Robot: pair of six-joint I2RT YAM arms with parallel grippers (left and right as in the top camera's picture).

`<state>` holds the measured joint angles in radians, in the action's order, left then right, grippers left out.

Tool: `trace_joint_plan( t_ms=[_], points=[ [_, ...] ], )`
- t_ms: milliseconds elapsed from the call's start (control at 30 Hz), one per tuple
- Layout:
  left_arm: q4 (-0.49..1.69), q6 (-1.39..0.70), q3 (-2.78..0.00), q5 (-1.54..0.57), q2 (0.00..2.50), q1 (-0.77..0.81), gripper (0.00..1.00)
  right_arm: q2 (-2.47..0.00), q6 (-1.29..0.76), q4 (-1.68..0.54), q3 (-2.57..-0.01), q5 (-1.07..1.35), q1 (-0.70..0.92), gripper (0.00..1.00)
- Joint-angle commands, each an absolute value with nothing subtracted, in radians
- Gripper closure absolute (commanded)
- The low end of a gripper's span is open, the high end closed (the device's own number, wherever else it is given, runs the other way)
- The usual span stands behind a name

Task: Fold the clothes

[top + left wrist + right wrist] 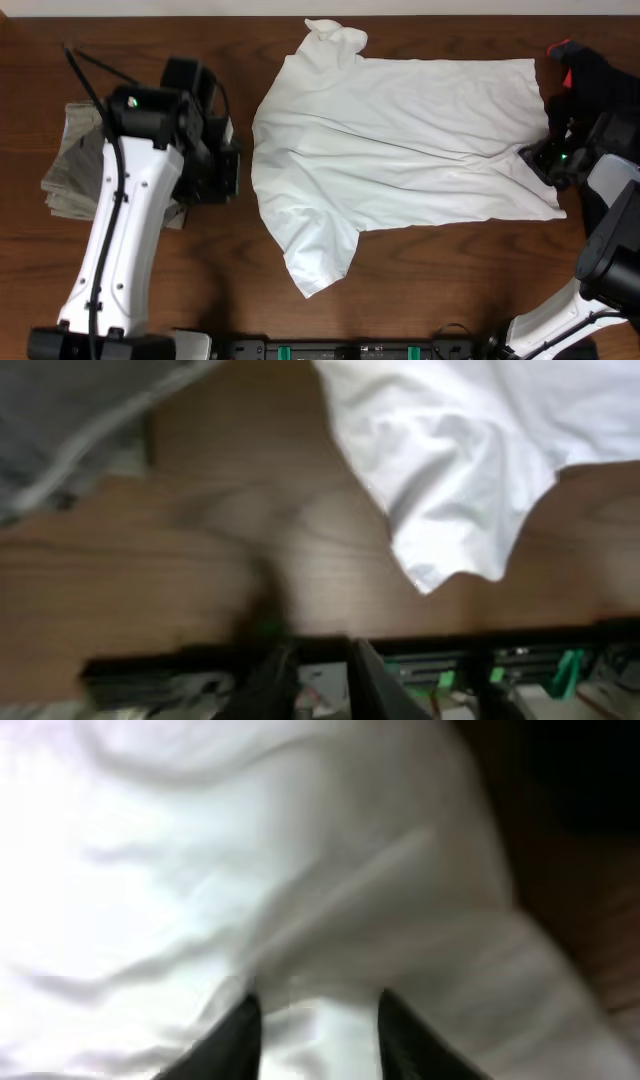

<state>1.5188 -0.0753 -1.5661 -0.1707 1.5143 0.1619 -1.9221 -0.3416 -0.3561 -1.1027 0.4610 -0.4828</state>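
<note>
- The white T-shirt (400, 140) lay spread out in the middle of the bench (450, 290), turned sideways, with its bottom edge (530, 110) to the right.
- It looked soft, thin and light. I think it would bend and sag when lifted, and it would not break.
- It would likely slide easily on the smooth wood, so a pull at one spot could drag the whole shirt.
- Good places to grab looked like the corners of the bottom edge, the shoulders, or the tips of the sleeves. A pinch in the middle would only bunch it up.
- The shirt was plain white with short sleeves. One sleeve (335, 35) pointed to the far side and one sleeve (320, 265) pointed to the near side.
- It was mostly flat, with soft wrinkles across the middle.
- The right hand (318, 1030) was open at the bottom edge, right over the white cloth.
- The left hand (320, 685) was a little open and held nothing. It hung over bare wood, just beside the shirt.
- Grey trousers (70, 170) lay folded at the left end. A black garment (605, 75) sat at the far right.
</note>
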Motion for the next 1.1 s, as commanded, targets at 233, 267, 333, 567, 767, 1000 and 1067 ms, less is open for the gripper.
trace_joint_plan(
  t_ms=[233,267,333,567,767,1000,1067],
  points=[
    [1.232,-0.217,-1.116,-0.307,1.431,0.36,0.69,-1.62,-0.244,-0.607,-1.143,0.522,-0.51,0.44],
    [1.2,-0.263,-1.072,-0.309,1.431,0.379,0.69,-1.592,-0.241,-0.635,-1.143,0.506,-0.509,0.43],
    [1.137,-0.316,-0.996,-0.369,1.431,0.406,0.67,-1.546,-0.241,-0.685,-1.143,0.465,-0.509,0.41],
    [0.912,-0.495,-0.764,-0.544,1.431,0.505,0.53,-1.514,-0.219,-0.739,-1.143,0.445,-0.509,0.39],
    [0.799,-0.582,-0.69,-0.595,1.431,0.567,0.38,-1.514,-0.219,-0.756,-1.143,0.445,-0.509,0.39],
    [0.76,-0.628,-0.689,-0.565,1.473,0.568,0.36,-1.514,-0.219,-0.78,-1.143,0.445,-0.509,0.41],
    [0.757,-0.641,-0.689,-0.566,1.51,0.568,0.43,-1.514,-0.219,-0.782,-1.143,0.445,-0.509,0.41]
  ],
)
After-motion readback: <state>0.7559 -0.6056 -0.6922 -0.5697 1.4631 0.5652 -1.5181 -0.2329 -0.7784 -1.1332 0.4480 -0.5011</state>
